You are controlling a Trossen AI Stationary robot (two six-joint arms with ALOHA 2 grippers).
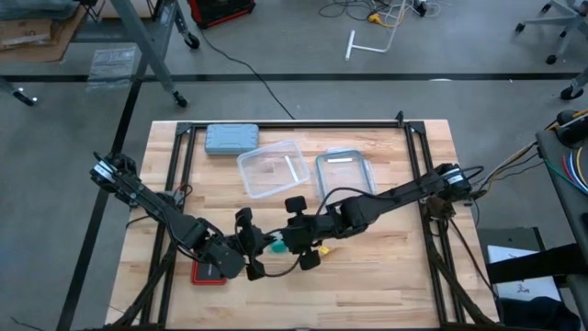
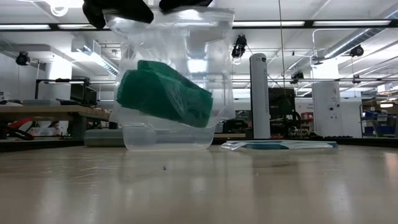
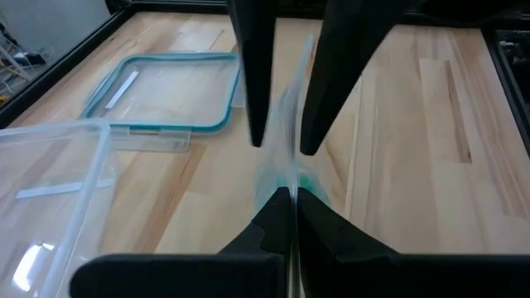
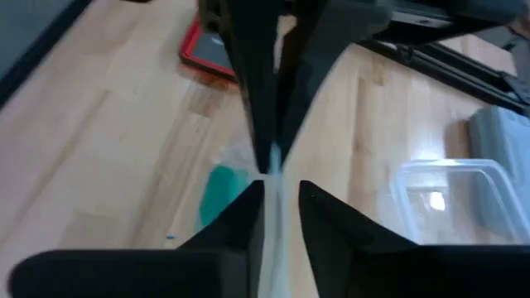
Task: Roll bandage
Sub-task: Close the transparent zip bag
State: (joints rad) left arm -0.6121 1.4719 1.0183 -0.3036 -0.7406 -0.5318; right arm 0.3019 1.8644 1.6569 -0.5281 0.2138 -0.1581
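A clear, crinkled plastic bag (image 2: 171,81) is held up by its top edge between 2 grippers: the left gripper (image 3: 291,192) is clamped on the film, and the right gripper's fingers are open around it. The soft teal bandage (image 2: 165,92), folded, hangs inside below them. Only the low view shows it whole; from above it is mostly hidden.

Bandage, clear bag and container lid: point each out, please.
bandage (image 2: 165,92): low view, middle of the teal cloth.
clear bag (image 2: 214,37): low view, upper right wall.
container lid (image 3: 217,124): left wrist view, teal rim corner.
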